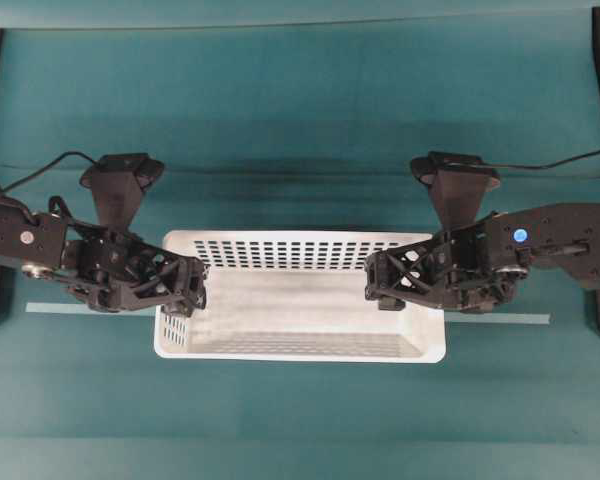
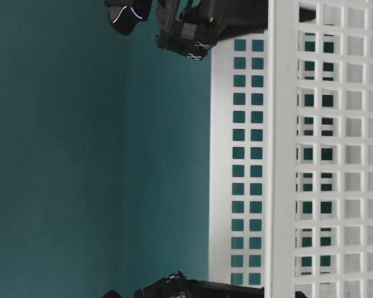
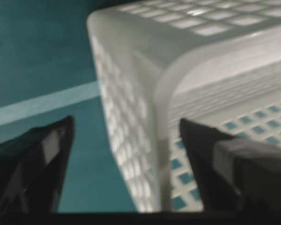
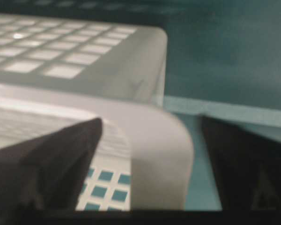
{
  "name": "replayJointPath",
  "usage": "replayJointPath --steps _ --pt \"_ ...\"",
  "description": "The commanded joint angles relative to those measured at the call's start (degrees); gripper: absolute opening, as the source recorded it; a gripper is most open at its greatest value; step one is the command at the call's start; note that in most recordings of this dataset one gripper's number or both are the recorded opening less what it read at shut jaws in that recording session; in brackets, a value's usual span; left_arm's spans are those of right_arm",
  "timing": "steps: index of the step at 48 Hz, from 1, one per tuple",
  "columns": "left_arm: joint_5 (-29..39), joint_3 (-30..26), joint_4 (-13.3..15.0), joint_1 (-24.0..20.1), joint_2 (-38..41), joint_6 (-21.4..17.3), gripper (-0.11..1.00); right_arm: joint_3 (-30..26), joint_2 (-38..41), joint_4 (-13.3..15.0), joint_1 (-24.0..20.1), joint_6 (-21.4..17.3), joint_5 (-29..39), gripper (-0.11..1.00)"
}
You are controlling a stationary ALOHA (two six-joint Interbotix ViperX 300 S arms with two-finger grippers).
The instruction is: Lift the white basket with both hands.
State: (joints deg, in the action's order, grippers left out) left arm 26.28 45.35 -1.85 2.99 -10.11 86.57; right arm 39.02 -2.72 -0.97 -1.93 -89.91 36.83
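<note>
Here the teal cloth-covered tabletop (image 1: 300, 110) spreads across the whole overhead view, crossed by a thin pale strip of tape (image 1: 50, 307) that shows on either side of the basket. At the middle of it sits the large rectangular white plastic basket (image 1: 300, 315), its walls pierced by rows of small slots and its rolled rim rounded at the corners; its long sides run left to right in the overhead view, and it holds nothing that can be seen.

The black skeletal left tool (image 1: 192, 290) hangs over the basket's left end wall. In the left wrist view its jaws stand wide apart, one outside the wall and one inside, with the rim (image 3: 161, 108) between them and clear of both. It grips nothing.

The black skeletal right tool (image 1: 380, 285) hangs likewise over the right end wall. The right wrist view shows its jaws spread wide astride the rim (image 4: 178, 140), one inside and one outside the basket, neither pressing on the plastic.
</note>
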Motion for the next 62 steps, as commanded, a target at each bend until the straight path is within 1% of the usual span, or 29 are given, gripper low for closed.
replayJointPath --steps 1,8,17,29,37,39,42,46,49,51,54,56,62 --pt "-0.3 -0.4 -0.3 0.1 -0.4 0.0 0.91 -0.1 0.6 0.4 0.1 0.1 -0.4 0.97" --pt "-0.3 -0.3 -0.3 0.2 -0.8 -0.2 0.86 -0.1 0.2 0.4 0.0 0.0 0.0 0.96" --pt "0.0 0.2 -0.3 0.1 -4.4 -0.4 0.87 -0.1 -3.3 0.4 0.2 0.0 1.4 0.96" --pt "0.1 2.4 -0.3 0.1 -12.0 -0.4 0.87 -0.1 -8.4 0.4 0.2 0.2 6.8 0.96" --pt "0.1 4.0 -0.3 0.1 -18.2 -1.1 0.87 -0.1 -13.1 0.8 0.2 1.1 7.5 0.96" --pt "-0.3 4.5 -0.3 0.1 -19.9 -2.1 0.87 -0.4 -14.5 1.6 0.2 1.8 7.4 0.96" --pt "-0.6 4.8 -0.3 0.1 -22.6 -5.3 0.87 -0.5 -16.7 3.2 0.2 2.8 7.2 0.95" --pt "-0.6 5.0 -0.3 0.0 -25.8 -9.2 0.87 -1.0 -19.9 6.0 0.5 4.1 6.4 0.96" --pt "-0.4 5.1 -0.3 -0.2 -28.1 -11.2 0.87 -1.1 -21.9 8.1 0.5 5.3 5.1 0.96" --pt "-0.4 5.3 -0.3 -0.4 -29.6 -11.8 0.87 -0.8 -23.0 9.3 0.5 6.2 4.0 0.95" --pt "-0.5 5.6 -0.3 -1.2 -32.3 -12.7 0.87 -0.1 -25.0 10.7 0.5 7.8 1.6 0.95" --pt "-0.7 6.0 -0.3 -1.7 -33.9 -13.0 0.87 0.6 -26.6 11.6 0.5 9.3 -1.1 0.95" --pt "-1.3 6.6 -0.3 -2.6 -38.8 -15.4 0.87 2.5 -30.0 13.0 0.5 13.3 -9.2 0.95"
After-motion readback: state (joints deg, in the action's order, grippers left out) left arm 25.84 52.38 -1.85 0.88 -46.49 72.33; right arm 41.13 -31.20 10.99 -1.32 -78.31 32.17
